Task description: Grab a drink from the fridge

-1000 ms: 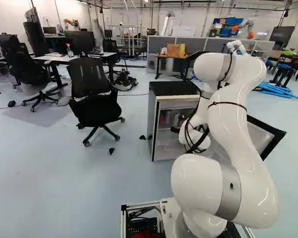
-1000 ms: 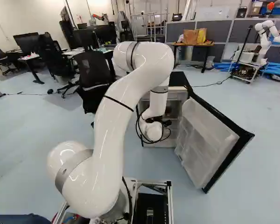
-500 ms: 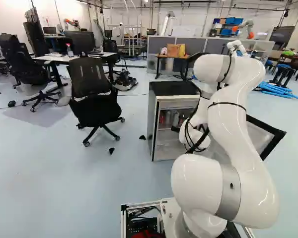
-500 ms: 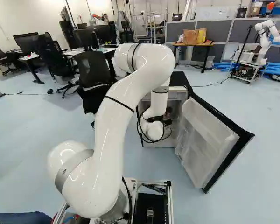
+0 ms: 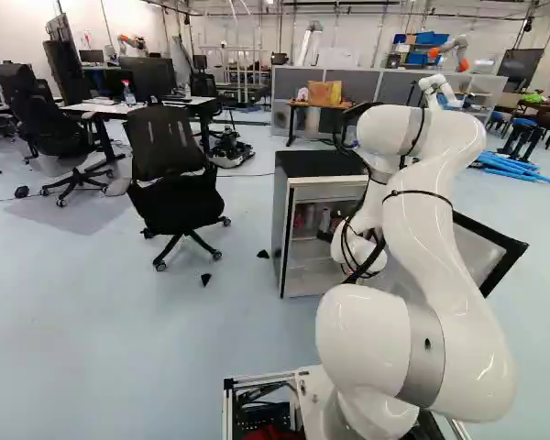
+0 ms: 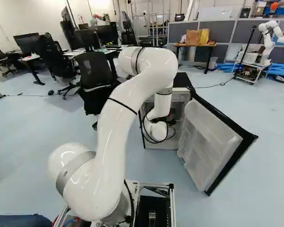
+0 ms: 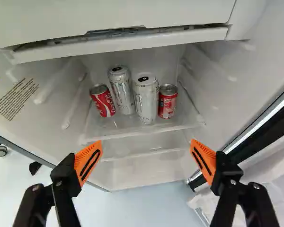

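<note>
In the right base view the black gripper (image 6: 169, 120) is partly seen at the fridge opening, beyond the arm's wrist. In the wrist view the gripper (image 7: 146, 160) stands wide open, with nothing between its orange pads. Ahead of it, on a shelf inside the white fridge (image 7: 132, 182), stand two tall silver cans (image 7: 122, 90) (image 7: 146, 98) side by side. A short red can (image 7: 102, 100) and another red can (image 7: 167, 101) flank them. In the left base view the fridge (image 5: 298, 165) has a black top, and its shelf cans (image 5: 324, 220) show in part.
The fridge door (image 6: 210, 142) hangs wide open to the right of the fridge. Over the cans runs the white edge of an upper compartment (image 7: 123, 45). A black office chair (image 5: 170, 174) stands left of the fridge. Another robot (image 6: 270, 40) is in the far right background.
The arm has shifted slightly against its base joint, its upper elbow sinking a little and its wrist moving a little in both base views. The base, fridge and door have stayed put.
</note>
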Available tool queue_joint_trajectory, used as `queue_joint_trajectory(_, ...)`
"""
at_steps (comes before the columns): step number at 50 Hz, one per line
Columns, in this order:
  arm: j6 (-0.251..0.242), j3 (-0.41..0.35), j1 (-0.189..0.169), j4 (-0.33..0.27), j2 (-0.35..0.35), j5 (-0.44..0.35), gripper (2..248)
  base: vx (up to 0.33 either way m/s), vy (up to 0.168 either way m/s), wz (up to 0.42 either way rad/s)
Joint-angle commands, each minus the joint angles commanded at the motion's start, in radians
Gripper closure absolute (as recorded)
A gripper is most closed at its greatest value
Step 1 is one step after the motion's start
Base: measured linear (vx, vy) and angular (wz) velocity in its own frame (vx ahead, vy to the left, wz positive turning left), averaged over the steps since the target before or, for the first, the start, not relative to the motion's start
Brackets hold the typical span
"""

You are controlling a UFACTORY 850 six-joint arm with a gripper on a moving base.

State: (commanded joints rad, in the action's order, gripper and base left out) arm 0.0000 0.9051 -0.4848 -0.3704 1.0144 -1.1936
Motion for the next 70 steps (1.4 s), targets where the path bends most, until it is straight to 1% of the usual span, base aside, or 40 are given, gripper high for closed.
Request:
queue_joint_trajectory(7, 0.000, 0.030, 0.001, 0.000, 0.021, 0.000, 3, 0.000, 0.000, 0.000)
queue_joint_trajectory(24, 0.000, 0.119, 0.000, 0.000, 0.101, -0.001, 3, 0.000, 0.000, 0.000)
queue_joint_trajectory(38, 0.000, 0.181, -0.006, 0.000, 0.162, -0.019, 3, 0.000, 0.000, 0.000)
queue_joint_trajectory(58, 0.000, 0.247, -0.005, 0.000, 0.237, -0.065, 3, 0.000, 0.000, 0.000)
queue_joint_trajectory(70, 0.000, 0.254, -0.003, 0.000, 0.241, -0.108, 3, 0.000, 0.000, 0.000)
